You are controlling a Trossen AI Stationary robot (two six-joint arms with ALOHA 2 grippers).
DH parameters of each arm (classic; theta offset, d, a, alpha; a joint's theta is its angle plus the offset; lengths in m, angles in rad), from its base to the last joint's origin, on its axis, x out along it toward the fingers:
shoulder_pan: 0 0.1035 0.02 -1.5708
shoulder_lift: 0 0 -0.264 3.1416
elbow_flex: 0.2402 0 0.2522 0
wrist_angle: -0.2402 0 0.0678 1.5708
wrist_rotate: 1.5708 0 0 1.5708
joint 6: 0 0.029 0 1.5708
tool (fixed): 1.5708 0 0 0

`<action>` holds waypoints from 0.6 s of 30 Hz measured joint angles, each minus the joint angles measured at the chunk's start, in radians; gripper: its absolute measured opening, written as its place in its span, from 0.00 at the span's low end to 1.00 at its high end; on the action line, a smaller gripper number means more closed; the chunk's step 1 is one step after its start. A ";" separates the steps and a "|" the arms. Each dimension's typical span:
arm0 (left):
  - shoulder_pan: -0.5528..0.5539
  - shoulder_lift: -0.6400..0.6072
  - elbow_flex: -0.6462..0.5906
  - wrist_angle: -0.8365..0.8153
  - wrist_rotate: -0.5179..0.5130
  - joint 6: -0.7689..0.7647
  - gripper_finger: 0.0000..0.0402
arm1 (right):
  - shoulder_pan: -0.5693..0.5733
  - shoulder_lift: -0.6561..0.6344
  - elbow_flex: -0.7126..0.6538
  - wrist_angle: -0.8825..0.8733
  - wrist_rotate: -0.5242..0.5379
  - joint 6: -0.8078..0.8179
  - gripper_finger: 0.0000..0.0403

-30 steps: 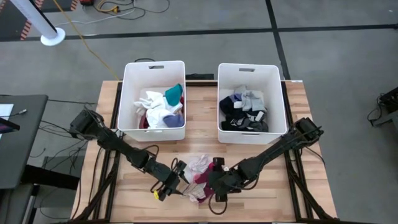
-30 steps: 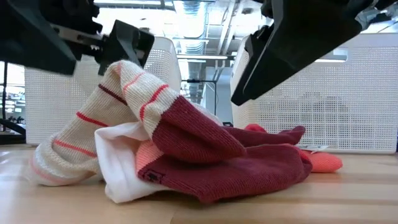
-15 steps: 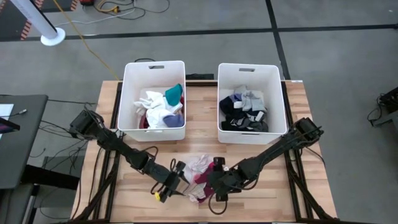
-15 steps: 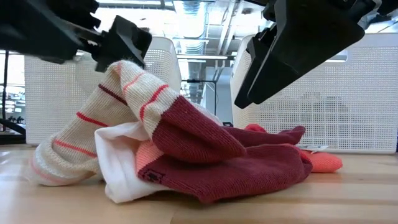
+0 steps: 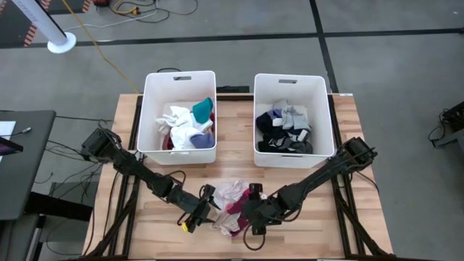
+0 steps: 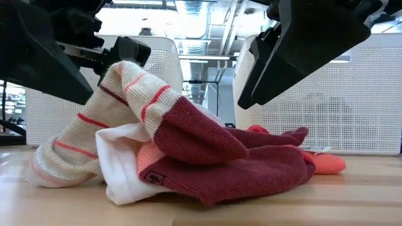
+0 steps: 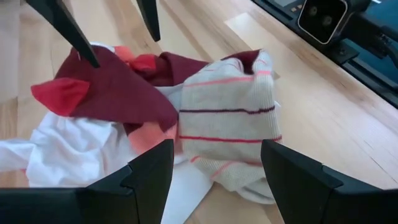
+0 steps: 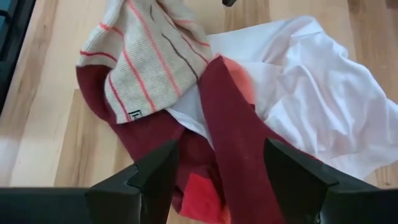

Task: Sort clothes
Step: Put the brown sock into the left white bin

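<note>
Clothes (image 5: 230, 206) lie heaped at the front middle of your wooden table (image 5: 326, 232), with both arms bent low over them. From the left, your left gripper (image 5: 199, 210) hangs just beside the heap's left edge, jaws spread wide and holding nothing; in its wrist view the two dark fingers (image 7: 149, 177) frame a cream sock with red and maroon stripes (image 7: 227, 124), draped over a maroon sock with a coral toe (image 7: 112, 93) and a white garment (image 7: 56, 146). The table-level camera shows the striped sock (image 6: 94, 119) standing up in a fold at the left of the pile, the maroon pieces (image 6: 251, 172) spread low to the right, and a coral toe (image 6: 326, 163) at the far right end. Your right gripper (image 5: 250, 210) hovers at the heap's right edge, its jaws likewise apart and empty; its wrist view looks down on the striped sock (image 8: 143, 56), a maroon sock (image 8: 230, 143) and the white garment (image 8: 311, 106) beneath its fingers (image 8: 292, 174). Behind the heap stand two white bins: the left bin (image 5: 179, 81) holds white, teal, dark red and slate-blue pieces, the right bin (image 5: 290, 83) holds black, grey and navy ones.
</note>
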 joint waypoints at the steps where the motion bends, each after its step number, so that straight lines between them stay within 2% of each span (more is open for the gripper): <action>1: 0.000 0.000 0.000 0.000 0.000 0.002 0.59 | 0.001 0.000 0.000 0.000 0.000 0.001 0.63; 18: 0.000 0.000 0.000 -0.002 0.000 -0.003 0.59 | 0.025 0.000 0.000 0.001 -0.002 0.080 0.63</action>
